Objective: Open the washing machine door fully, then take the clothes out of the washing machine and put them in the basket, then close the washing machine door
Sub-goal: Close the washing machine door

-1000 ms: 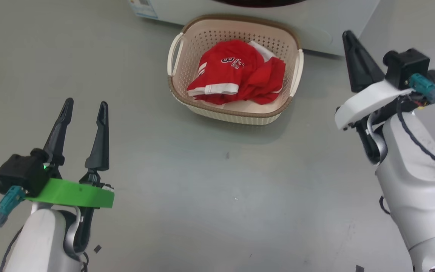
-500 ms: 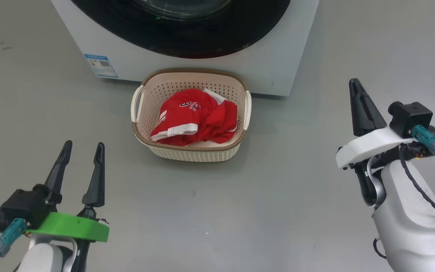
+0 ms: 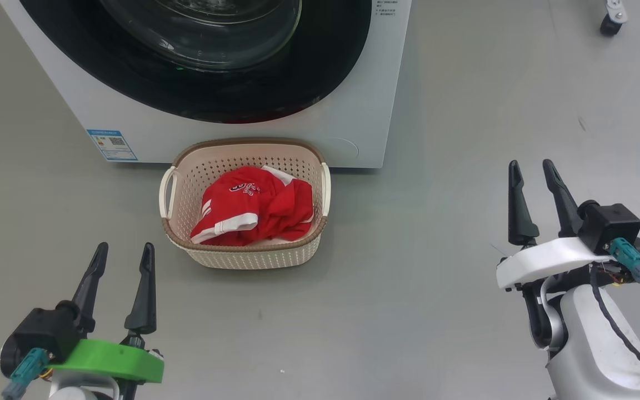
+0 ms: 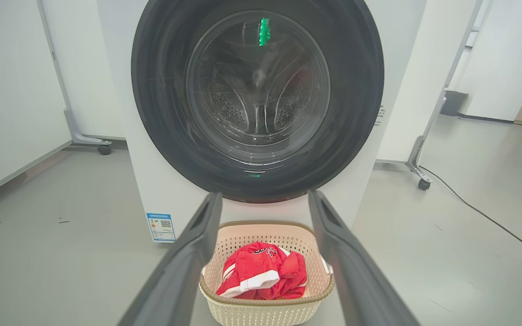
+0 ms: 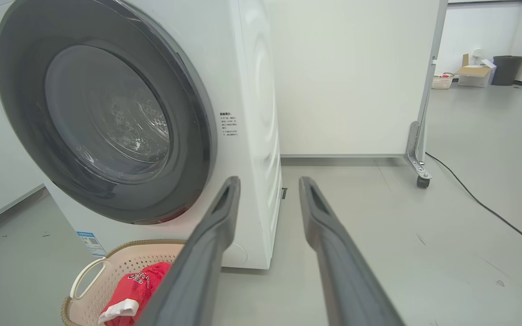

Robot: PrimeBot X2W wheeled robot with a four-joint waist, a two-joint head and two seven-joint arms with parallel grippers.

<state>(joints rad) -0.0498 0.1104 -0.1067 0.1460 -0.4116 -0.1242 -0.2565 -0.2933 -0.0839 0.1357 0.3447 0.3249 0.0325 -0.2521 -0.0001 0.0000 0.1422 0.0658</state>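
Observation:
The washing machine [image 3: 353,111] stands at the top of the head view, and its door [image 3: 325,66], black-rimmed with a glass bowl, lies shut against its front. On the floor just in front sits the cream basket [image 3: 253,258] holding the red clothes [image 3: 253,208] with white stripes. My left gripper [image 3: 125,247] hangs open and empty at the lower left, short of the basket. At the lower right my right gripper [image 3: 530,164] is open with nothing between its fingers. The left wrist view looks between its fingers [image 4: 265,195] at the door [image 4: 360,90] and basket [image 4: 265,312].
A blue sticker [image 3: 111,144] marks the machine's lower left front. White wheeled partitions flank the machine, with a castor [image 5: 422,181] and a black cable [image 5: 483,203] on the floor to the right. Boxes and a bin [image 5: 474,74] stand far back.
The head camera has tilted up, bringing the machine's front and shut door into the picture. My right gripper's fingers have parted from shut to open. The left gripper stays open.

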